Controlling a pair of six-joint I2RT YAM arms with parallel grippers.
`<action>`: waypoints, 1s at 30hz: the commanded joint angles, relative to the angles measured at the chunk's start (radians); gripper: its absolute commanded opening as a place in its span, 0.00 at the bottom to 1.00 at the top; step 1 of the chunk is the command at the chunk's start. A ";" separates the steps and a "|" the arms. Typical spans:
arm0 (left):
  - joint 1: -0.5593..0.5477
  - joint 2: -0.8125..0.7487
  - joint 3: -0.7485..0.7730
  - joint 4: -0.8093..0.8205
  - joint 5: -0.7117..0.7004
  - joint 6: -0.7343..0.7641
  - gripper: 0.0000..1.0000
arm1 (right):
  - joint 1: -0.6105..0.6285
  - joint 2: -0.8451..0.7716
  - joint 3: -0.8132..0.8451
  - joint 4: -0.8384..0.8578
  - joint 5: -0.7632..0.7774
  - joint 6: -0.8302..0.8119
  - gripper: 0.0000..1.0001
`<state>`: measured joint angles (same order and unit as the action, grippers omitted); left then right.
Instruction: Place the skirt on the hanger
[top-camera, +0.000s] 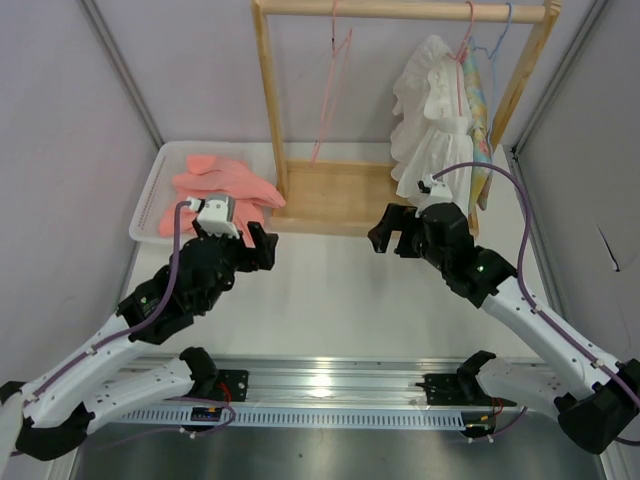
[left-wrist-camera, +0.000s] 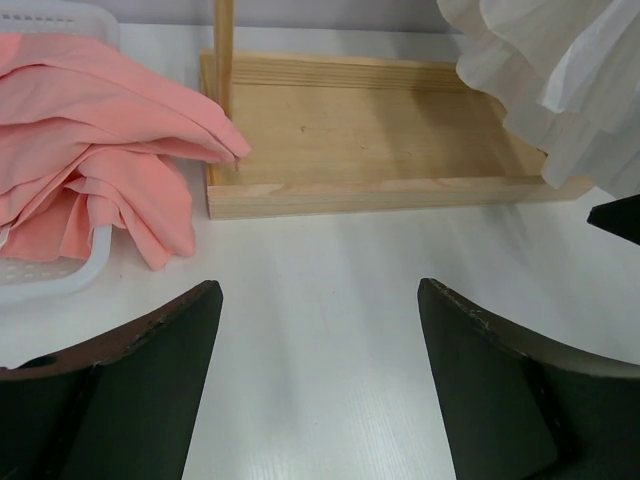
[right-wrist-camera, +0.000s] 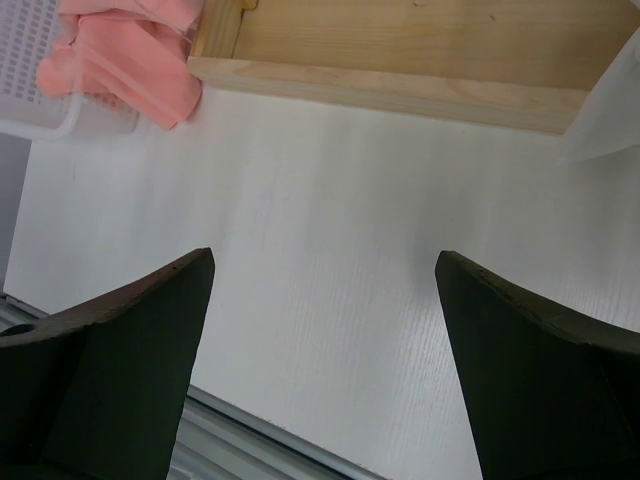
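Observation:
The salmon-pink skirt (top-camera: 222, 184) lies bunched in a white basket (top-camera: 150, 195) at the far left, one fold draped over the rim; it also shows in the left wrist view (left-wrist-camera: 95, 150) and the right wrist view (right-wrist-camera: 135, 45). The thin pink hanger (top-camera: 330, 90) hangs empty from the wooden rack's rail, left of centre. My left gripper (top-camera: 262, 245) is open and empty over the table, just right of the basket. My right gripper (top-camera: 392, 232) is open and empty in front of the rack's base.
A wooden rack (top-camera: 345, 195) with a tray base stands at the back. A white ruffled garment (top-camera: 430, 115) on a pink hanger and a pastel patterned garment (top-camera: 480, 100) on a blue hanger hang at its right end. Grey walls close both sides.

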<state>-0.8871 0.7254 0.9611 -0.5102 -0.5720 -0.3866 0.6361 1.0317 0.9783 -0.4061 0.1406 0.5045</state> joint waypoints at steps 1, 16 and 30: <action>-0.003 0.006 0.007 0.018 0.006 -0.020 0.86 | -0.004 -0.032 -0.009 0.030 -0.007 0.009 0.99; 0.327 0.518 0.339 -0.004 0.034 0.046 0.88 | -0.006 -0.027 0.002 0.016 -0.087 -0.007 0.99; 0.438 1.045 0.669 -0.050 0.021 0.175 0.86 | -0.036 -0.082 0.017 -0.005 -0.128 -0.043 0.99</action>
<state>-0.4507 1.7405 1.5131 -0.5484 -0.5205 -0.2729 0.6083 0.9615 0.9688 -0.4213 0.0406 0.4843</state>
